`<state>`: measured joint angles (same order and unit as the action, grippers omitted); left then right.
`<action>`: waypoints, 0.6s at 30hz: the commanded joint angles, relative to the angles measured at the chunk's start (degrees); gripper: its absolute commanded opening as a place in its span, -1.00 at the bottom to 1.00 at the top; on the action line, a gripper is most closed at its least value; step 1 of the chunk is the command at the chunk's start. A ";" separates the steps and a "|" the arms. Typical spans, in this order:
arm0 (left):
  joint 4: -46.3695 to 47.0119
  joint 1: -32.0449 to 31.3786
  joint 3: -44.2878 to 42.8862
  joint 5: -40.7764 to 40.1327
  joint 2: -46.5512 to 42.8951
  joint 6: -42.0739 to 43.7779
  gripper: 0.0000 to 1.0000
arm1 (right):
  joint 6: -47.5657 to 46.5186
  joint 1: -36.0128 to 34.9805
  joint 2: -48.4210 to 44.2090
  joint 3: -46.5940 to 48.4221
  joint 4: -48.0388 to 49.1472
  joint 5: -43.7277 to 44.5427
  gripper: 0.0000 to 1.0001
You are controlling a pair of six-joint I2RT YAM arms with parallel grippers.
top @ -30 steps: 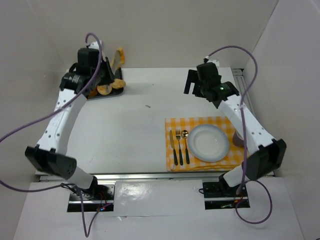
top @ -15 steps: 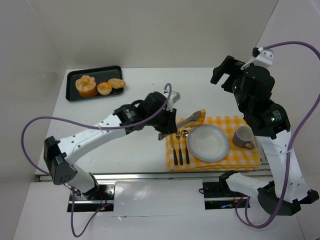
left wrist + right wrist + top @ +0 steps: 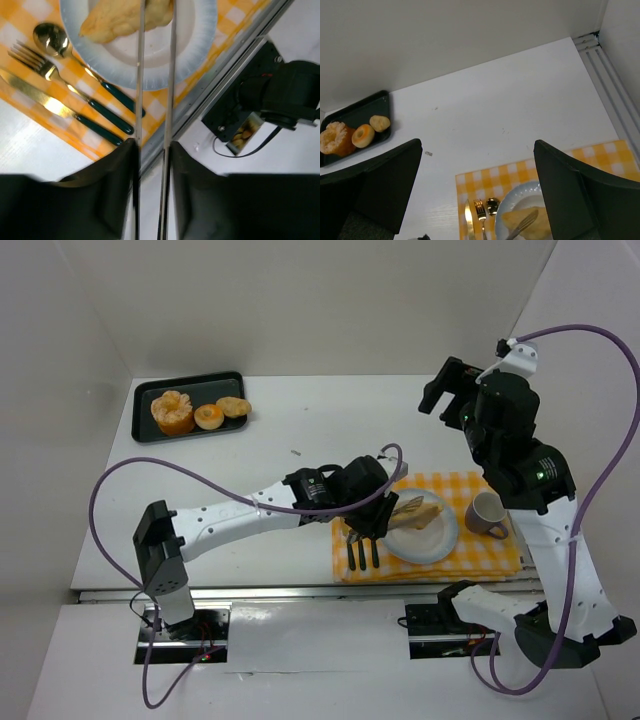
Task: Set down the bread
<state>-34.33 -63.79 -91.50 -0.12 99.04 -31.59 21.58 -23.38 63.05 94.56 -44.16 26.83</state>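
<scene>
White walls close the table [image 3: 300,430] on the left, the back and the right; its near edge runs along the bottom of the top view as a metal rail [image 3: 300,592]. At upper left a black tray [image 3: 143,400] sits by the left wall with three pastries [image 3: 172,412] on it. From there we see a broad stretch of bare white surface open across the middle of the frame, down to the yellow checked placemat [image 3: 500,562] at lower right, close to the near edge.

The left arm [image 3: 230,522] reaches low across that stretch from lower left. We find the left gripper [image 3: 418,506] over the plate [image 3: 405,552], holding metal tongs, their two thin arms parallel with a narrow gap. Part of the bread [image 3: 115,20] shows between them, and we cannot tell whether they pinch it. The bread lies on the plate. In the left wrist view its long axis runs across the frame, roughly square to the tongs, with the narrower end pointing to the left edge. Left of the plate, knife [image 3: 55,107], fork [image 3: 50,72] and spoon [image 3: 50,37] lie side by side on the mat.

Right of the plate stands a cup [image 3: 487,512]. The right gripper [image 3: 448,400] hangs at upper right, well apart from the plate, its jaws wide apart with nothing between them.
</scene>
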 commanded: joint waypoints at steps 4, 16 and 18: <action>0.14 -0.63 -5.88 0.29 0.10 3.56 0.25 | 0.21 -0.35 0.32 -1.48 0.30 1.03 1.00; -4.60 -0.63 -10.28 -0.93 -3.58 5.31 0.15 | -0.31 -0.35 1.38 -2.02 0.92 1.03 1.00; -5.13 -0.11 -8.61 0.64 -4.99 6.98 0.15 | -0.84 -0.35 1.90 -2.02 0.92 1.03 1.00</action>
<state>-38.81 -64.25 -99.96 -0.21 99.24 -27.33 21.52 -23.38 64.69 92.53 -44.14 27.03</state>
